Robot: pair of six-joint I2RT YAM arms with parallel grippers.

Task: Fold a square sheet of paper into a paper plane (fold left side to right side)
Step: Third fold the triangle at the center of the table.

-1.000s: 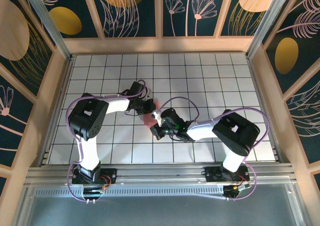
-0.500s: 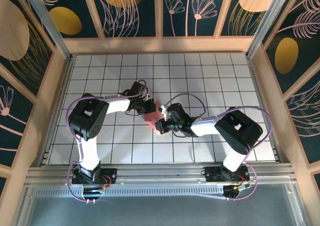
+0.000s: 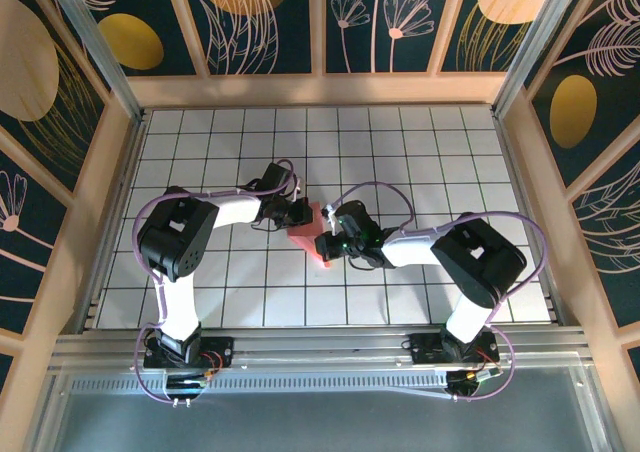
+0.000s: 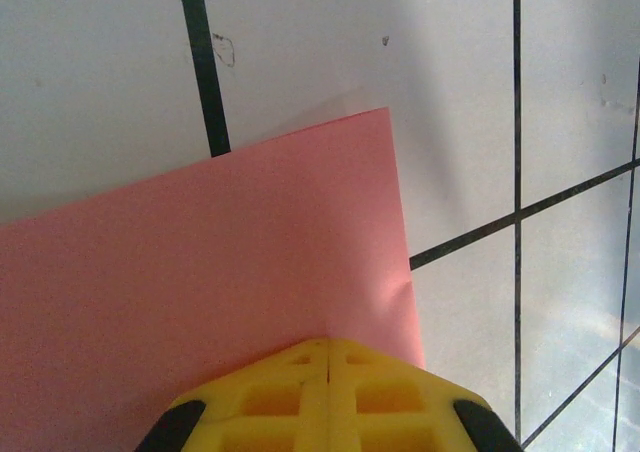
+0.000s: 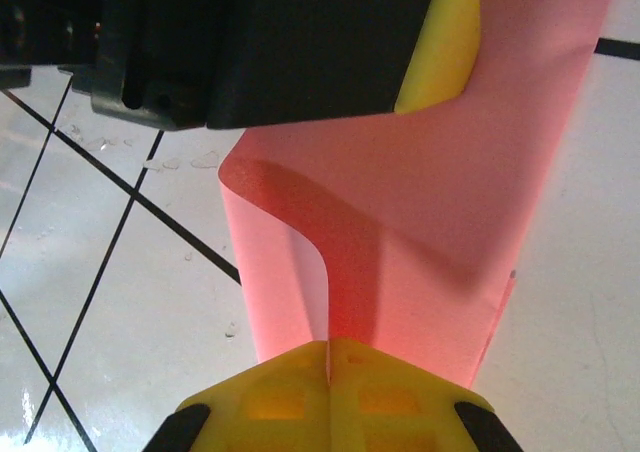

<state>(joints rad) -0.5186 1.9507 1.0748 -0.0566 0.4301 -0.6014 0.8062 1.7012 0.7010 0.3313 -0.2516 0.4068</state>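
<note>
square sheet of paper [image 5: 420, 232], curled, pinched

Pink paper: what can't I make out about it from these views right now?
Top external: outline and creases of the pink paper, too small and half covered by the left gripper and right gripper.
Left wrist: the paper's left and lower parts, cut by the frame; whether the shut fingers pinch or merely press it.
Right wrist: its far end, behind the left gripper.

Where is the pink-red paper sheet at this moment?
In the top view the thin pink-red paper sheet sits mid-table on the white tiles, between both grippers: the left gripper presses its far-left end, the right gripper pinches its near-right end.
</note>
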